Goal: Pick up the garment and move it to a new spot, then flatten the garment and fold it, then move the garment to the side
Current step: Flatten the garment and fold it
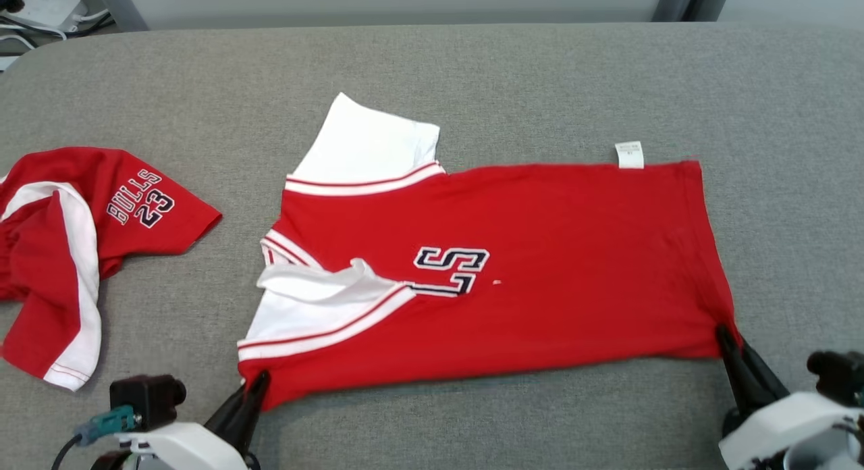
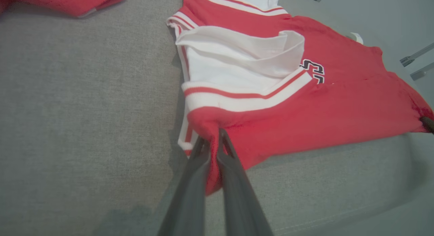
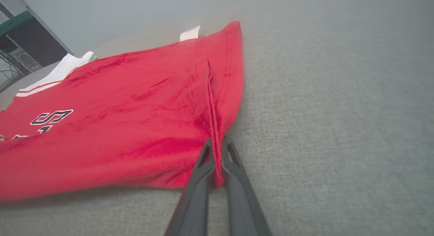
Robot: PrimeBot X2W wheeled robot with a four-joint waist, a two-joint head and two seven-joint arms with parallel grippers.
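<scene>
The red shirt [image 1: 540, 267] lies spread out in the middle of the grey worktop [image 1: 472, 71], with a pair of red shorts bunched at the left edge. The left claw [image 1: 258, 382] is pinched tight on the spread shirt's near left corner and the right claw [image 1: 725, 338] on its near right corner, and they are still pulling the shirt straight. Next, both claws should draw the near edge towards the near side of the worktop, then open and let go.
</scene>
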